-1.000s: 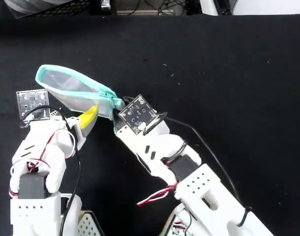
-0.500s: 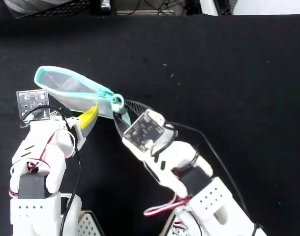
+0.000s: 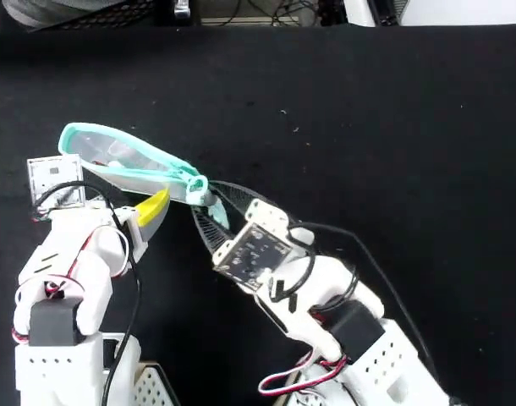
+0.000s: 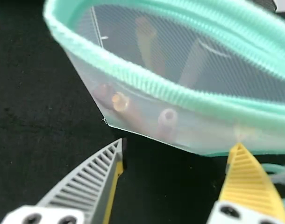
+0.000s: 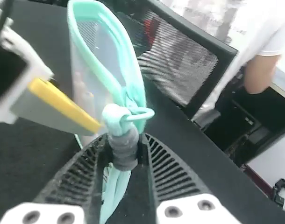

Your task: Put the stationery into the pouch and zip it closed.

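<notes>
Stationery [image 4: 167,117] lies inside the pouch [image 3: 114,156]. The left gripper [image 4: 178,143] sits just before the pouch. The right gripper [image 5: 124,140], to its right, clamps the zipper pull [image 5: 114,115] at the pouch's right end.

Nothing can be read: the dark print on the white fabric [image 5: 254,18] behind the table [image 3: 368,127] is too blurred to make out, and the marks on the wrist camera boards [image 3: 251,251] are too small.
</notes>
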`<state>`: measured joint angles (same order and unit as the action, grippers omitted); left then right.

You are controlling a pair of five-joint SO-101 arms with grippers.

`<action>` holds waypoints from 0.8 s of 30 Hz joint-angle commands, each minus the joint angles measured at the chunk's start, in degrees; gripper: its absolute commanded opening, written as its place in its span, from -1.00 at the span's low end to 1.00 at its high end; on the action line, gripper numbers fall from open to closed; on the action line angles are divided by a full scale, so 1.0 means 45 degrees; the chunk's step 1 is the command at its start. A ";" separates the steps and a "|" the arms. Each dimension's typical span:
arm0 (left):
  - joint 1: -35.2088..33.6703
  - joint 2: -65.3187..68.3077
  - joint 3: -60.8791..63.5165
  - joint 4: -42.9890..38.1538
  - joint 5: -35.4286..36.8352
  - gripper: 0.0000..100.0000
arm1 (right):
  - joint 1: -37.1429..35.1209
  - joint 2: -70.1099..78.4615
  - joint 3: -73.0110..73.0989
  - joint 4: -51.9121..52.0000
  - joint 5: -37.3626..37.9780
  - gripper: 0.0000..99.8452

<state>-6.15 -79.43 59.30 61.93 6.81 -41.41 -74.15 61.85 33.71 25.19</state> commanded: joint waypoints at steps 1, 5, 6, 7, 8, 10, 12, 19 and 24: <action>-0.0147 -0.0117 -0.0830 0.0000 0.0664 -0.30 | -0.1172 0.1241 -0.2940 0.1035 0.0137 -0.97; -0.1026 -0.0117 -0.0733 -0.0684 0.1582 -0.30 | -0.2637 0.3116 -0.5187 0.1875 0.0762 -0.97; -0.1416 -0.0117 -0.0733 -0.0840 0.1739 -0.30 | -0.2891 0.3526 -0.5617 0.2032 0.0860 -0.97; -0.1690 -0.0117 -0.0733 -0.0977 0.1836 -0.30 | -0.3048 0.3878 -0.6007 0.2110 0.0938 -0.97; -0.1885 -0.0117 -0.0733 -0.1074 0.1836 -0.30 | -0.3145 0.4190 -0.6320 0.2149 0.1035 -0.97; -0.1963 -0.0117 -0.0733 -0.1192 0.1836 -0.30 | -0.3184 0.4659 -0.6730 0.2168 0.1309 -0.97; -0.2061 -0.0117 -0.0713 -0.1368 0.1836 -0.30 | -0.3184 0.4933 -0.6828 0.2090 0.1504 -0.97; -0.3057 -0.0098 -0.0518 -0.2090 0.1680 -0.30 | -0.3145 0.4816 -0.7375 0.2188 0.2051 -0.97; -0.3175 -0.0098 0.0010 -0.2618 0.0723 -0.30 | -0.3145 0.4503 -0.7609 0.2188 0.2071 -0.97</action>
<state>-19.25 -79.43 59.56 52.79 12.00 -53.98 -51.65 31.52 43.30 33.89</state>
